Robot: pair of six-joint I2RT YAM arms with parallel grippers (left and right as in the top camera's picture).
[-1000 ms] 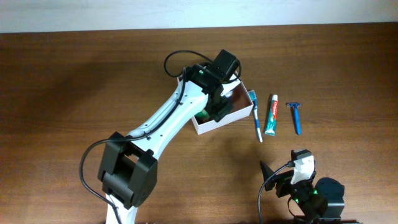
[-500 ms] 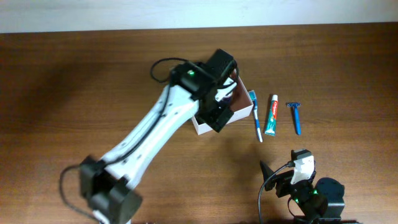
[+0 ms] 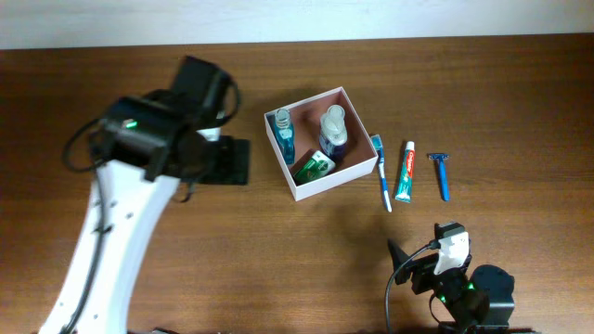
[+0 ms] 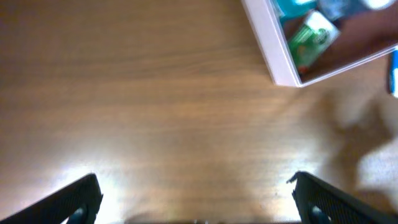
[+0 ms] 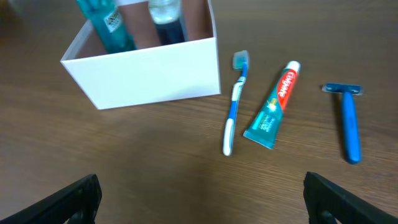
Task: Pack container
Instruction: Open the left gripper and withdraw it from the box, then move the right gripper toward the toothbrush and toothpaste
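- Table [image 3: 483,83]: brown wood
- Container [image 3: 334,182]: mid-table, holding teal bottle [image 3: 283,139], clear bottle [image 3: 333,132] and green tube [image 3: 313,166]
- Left gripper [image 4: 194,186]: jaws spread, empty, over bare wood left of the container
- Right gripper [image 5: 200,183]: jaws spread, empty, at near edge; judged the nearer arm to the loose items
- Toothbrush [image 5: 233,106]: just right of the container, long axis pointing away from the right gripper
- Toothpaste [image 5: 272,106], razor [image 5: 350,124]: parallel, farther right

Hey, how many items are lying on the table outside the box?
3, in a row to the right of the box: the toothbrush beside its wall, then the toothpaste, then the razor farthest out. None appears hidden.
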